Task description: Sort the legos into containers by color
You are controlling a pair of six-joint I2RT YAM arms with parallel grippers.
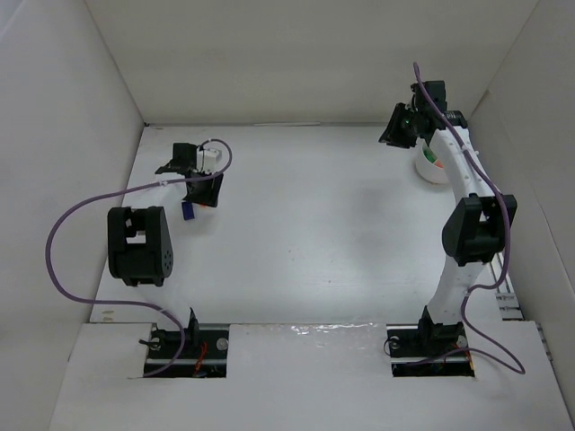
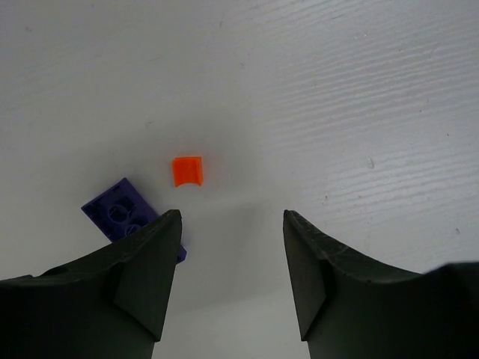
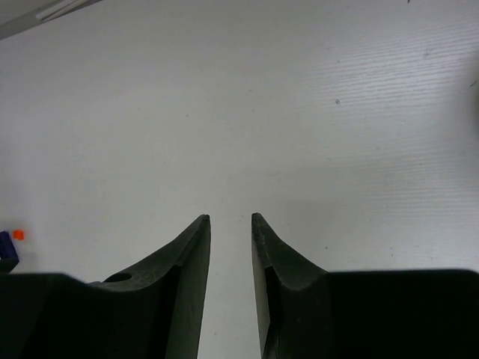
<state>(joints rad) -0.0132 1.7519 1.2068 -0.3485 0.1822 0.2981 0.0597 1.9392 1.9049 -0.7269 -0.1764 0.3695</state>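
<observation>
Orange and tiny, a squarish plastic lego brick is lying on the white bench, just ahead of the left gripper and off toward the finger on the left of the wrist view rather than centred in the gap. It is showing no clear long axis. Near it, a dark blue studded lego brick is lying on a diagonal, its near end hiding behind that same fingertip. The left jaws are standing wide apart with nothing between them, and this arm is by far the nearer one. By my judgement, the coming grasp is calling for a small shift sideways and forward before closing, keeping clear of the blue brick.

Well apart from both bricks, the round white cup is sitting at the far right of the bench, partly hidden by the right arm, with hints of green and orange showing inside. The right gripper is hovering near it, jaws only slightly apart and holding nothing. Plain white walls are enclosing the bench on three sides.
</observation>
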